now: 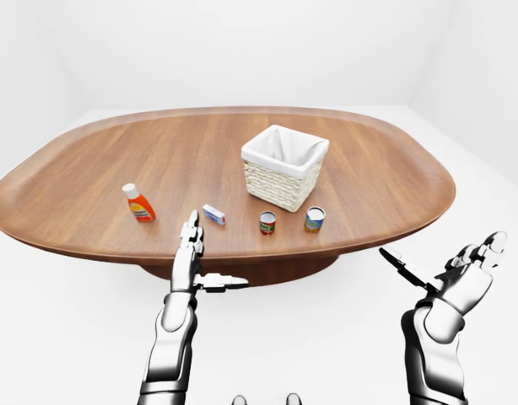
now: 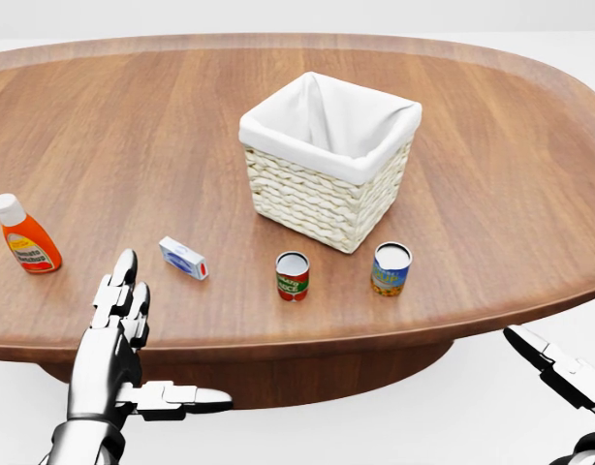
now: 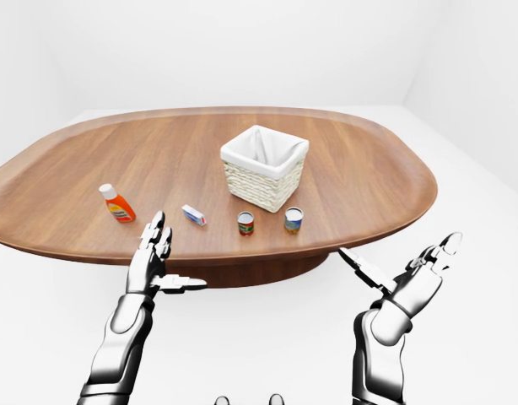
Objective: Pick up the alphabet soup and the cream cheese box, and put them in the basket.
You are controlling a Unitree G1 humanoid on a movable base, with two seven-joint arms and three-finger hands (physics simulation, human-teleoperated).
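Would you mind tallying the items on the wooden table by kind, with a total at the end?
Cans: 2, a red-labelled can and a blue-and-yellow can
Bottles: 1, the orange ketchup bottle
Boxes: 1, the small blue-and-white box
Baskets: 1, the wicker basket with white lining
Total: 5

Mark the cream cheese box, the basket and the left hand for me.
cream cheese box (image 2: 183, 259), head view, top face.
basket (image 2: 317, 201), head view, woven wall.
left hand (image 2: 117, 331), head view, back of palm.
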